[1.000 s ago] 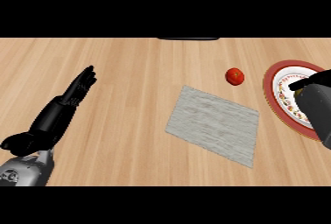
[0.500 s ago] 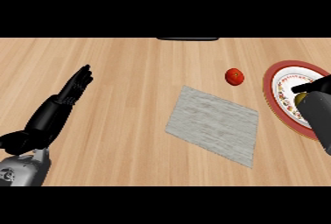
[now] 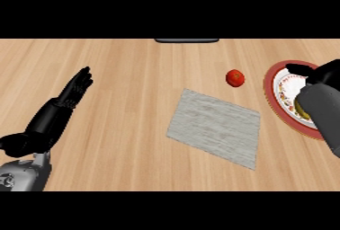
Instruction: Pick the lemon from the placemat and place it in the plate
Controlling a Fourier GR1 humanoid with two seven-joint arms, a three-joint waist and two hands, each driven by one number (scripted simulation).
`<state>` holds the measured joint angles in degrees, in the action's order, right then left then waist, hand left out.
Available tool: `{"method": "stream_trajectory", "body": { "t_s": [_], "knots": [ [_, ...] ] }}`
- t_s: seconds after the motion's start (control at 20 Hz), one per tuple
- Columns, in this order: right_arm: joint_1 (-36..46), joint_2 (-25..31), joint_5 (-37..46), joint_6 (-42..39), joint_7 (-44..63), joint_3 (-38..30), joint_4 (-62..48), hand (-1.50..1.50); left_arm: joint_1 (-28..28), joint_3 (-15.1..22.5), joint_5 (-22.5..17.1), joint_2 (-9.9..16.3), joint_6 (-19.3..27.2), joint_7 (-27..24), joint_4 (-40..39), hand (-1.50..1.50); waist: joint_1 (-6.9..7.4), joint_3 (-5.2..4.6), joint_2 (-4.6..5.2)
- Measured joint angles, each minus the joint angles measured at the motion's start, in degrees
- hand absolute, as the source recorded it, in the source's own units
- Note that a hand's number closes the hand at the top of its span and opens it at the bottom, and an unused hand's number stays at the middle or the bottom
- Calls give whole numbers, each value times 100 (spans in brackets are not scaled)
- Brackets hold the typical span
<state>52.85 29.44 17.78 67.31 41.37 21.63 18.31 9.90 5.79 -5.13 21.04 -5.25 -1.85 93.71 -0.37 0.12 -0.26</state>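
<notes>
1. A light wooden table (image 3: 133, 90) is seen from steeply above, its grain running up the view.
2. A grey woven placemat (image 3: 214, 128) is laid flat near the middle of the table, turned at an angle to the table's edges; nothing is seen lying on it.
3. A small round red fruit, a tomato (image 3: 234, 77) by its look, is set on the bare wood just beyond the placemat's far right corner, apart from the mat and left of the plate.
4. A round plate (image 3: 274, 96) with a red rim and a patterned white centre is placed at the right edge of the view, largely covered by the right forearm.
5. The right robot hand (image 3: 317, 72) is held over the plate; a small yellow patch, taken to be the lemon (image 3: 302, 110), shows on the plate just at the forearm's edge. Whether the fingers are curled or spread cannot be told.
6. The left robot hand (image 3: 74, 92) is shown at the left, well apart from the placemat, its fingers straight and together, holding nothing.
7. A dark flat object (image 3: 186, 40) is partly seen at the table's far edge.
</notes>
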Motion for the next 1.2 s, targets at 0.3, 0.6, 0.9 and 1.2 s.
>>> {"method": "stream_trajectory", "body": {
  "t_s": [0.3,0.6,0.9,1.2],
  "knots": [
    [-837,17,-496,588,-651,-558,1716,-150,-137,-138,-16,58,-17,-25,7,0,-174,-5,-55],
    [-2241,225,-627,858,-911,-699,3768,-150,-340,-112,87,0,38,32,162,0,-250,-18,-77],
    [-3744,467,-346,986,-667,-660,5623,-150,-397,-188,116,0,-2,21,227,0,-259,-31,-70],
    [-5072,636,343,928,-114,-911,7155,-150,-213,-158,188,-110,-56,120,213,0,-168,-32,-29]
  ]
}}
